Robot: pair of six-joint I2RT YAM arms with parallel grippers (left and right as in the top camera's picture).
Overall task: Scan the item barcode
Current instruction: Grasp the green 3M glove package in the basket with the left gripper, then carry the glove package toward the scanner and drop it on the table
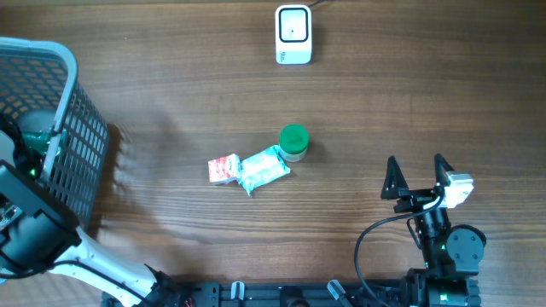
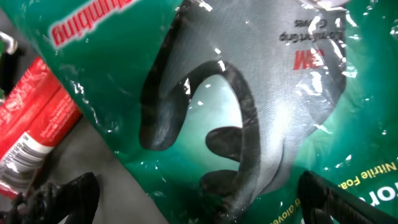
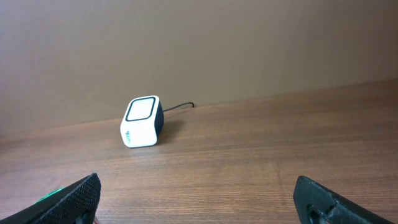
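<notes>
**Now: left pincer open over the glove pack**

Directly under our left pincer (image 2: 196,200) lies the glove pack (image 2: 267,93). It is green film with a grey glove printed on it, and it fills most of the left wrist view. The lettering on the printed glove reads upside down to that camera. Just beside it, on the left, sits a red packet (image 2: 31,134) with what looks like a barcode on a white patch. Our left pincer stands wide open, its dark fingertips at the two lower corners of the view, and it grips nothing.

From overhead we see our left arm reaching into the basket (image 1: 81,145) at the left edge of the counter (image 1: 171,85). The pincer itself is hidden inside it.

The scanner (image 1: 293,34) stands at the far edge near the middle, well apart from the basket.

Mid-counter we see a jar (image 1: 293,142) with a green lid. A teal pouch (image 1: 263,169) lies just beside it, and a small packet (image 1: 223,168) in red and white lies against the pouch.

Our right pincer (image 1: 416,170) sits near the front right. It is spread wide, empty, and faces the scanner.
</notes>
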